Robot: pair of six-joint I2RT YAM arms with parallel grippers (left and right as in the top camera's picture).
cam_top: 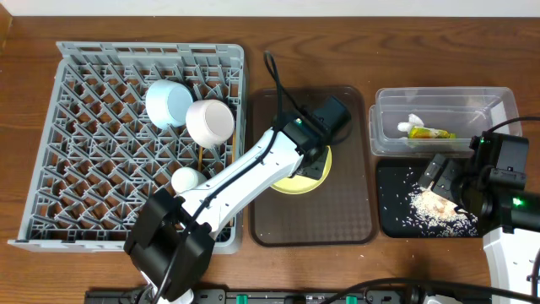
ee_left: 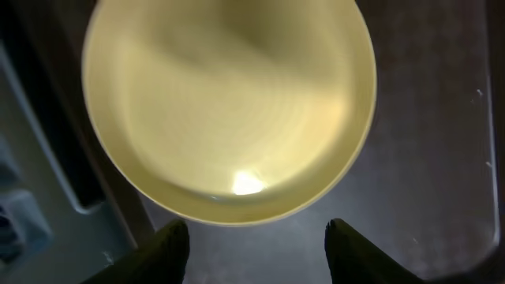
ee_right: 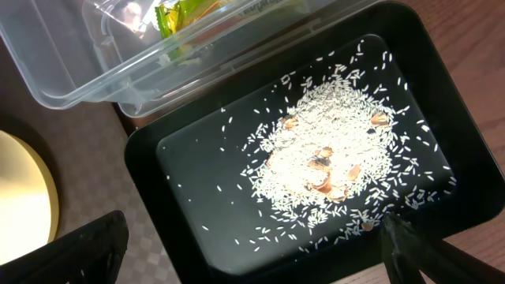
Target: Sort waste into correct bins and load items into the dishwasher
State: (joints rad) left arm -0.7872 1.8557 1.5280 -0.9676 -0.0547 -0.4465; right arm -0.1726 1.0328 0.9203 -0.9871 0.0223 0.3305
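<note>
Yellow plate (ee_left: 229, 102) lies flat, face up, beneath the spread left pincer (ee_left: 256, 227). The right pincer (ee_right: 252, 221), also spread, hangs over the black tray (ee_right: 146, 170).

No words, numbers, brand names or signs can be read in any of the three views. The yellow-green snack wrapper (ee_right: 185, 14), lying in the clear plastic tub (ee_right: 79, 79), is the only thing likely to carry printing. In the right wrist view it shows only blurred patches of yellow and green, with no legible letters. In the overhead view it is too small to make anything out.
</note>
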